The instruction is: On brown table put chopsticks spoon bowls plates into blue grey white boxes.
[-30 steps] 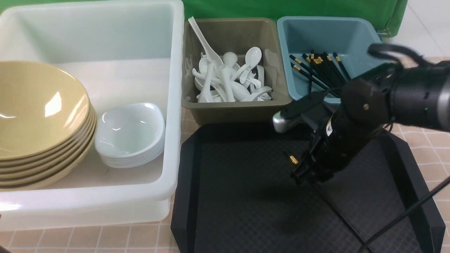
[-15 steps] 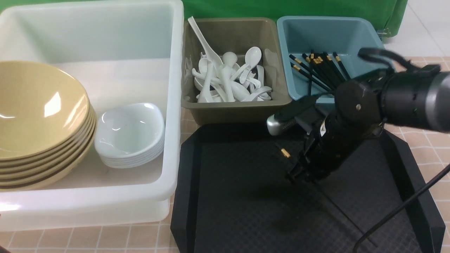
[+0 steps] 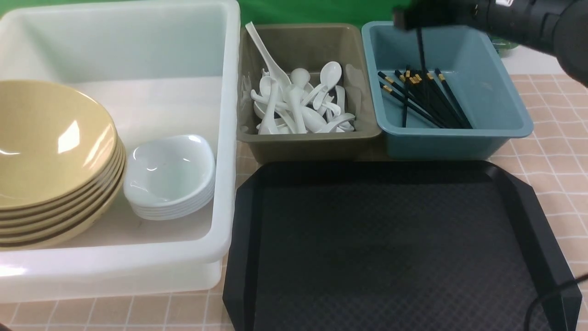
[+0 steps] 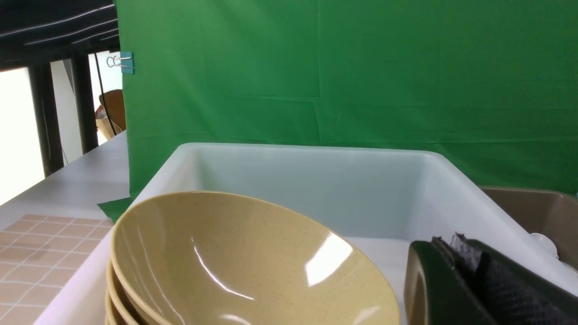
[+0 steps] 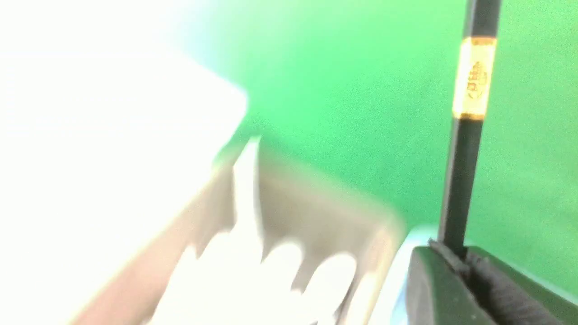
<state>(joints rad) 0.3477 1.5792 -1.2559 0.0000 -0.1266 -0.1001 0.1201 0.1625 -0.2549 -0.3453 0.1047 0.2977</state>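
My right gripper is shut on one black chopstick, which hangs down over the teal-blue bin. Several chopsticks lie in that bin. In the right wrist view the held chopstick with its gold band rises from the closed pads of the right gripper. The grey-brown bin holds several white spoons. The white tub holds stacked tan bowls and stacked white plates. My left gripper is shut and empty, near the bowls; it is out of the front view.
A black textured tray lies on the brown tiled table in front of the two small bins, with nothing on it. A green backdrop hangs behind the bins. The right arm's cable shows at the tray's near right corner.
My right arm has risen from low over the black tray and swung away to above the teal-blue bin, carrying the chopstick, which now hangs upright.
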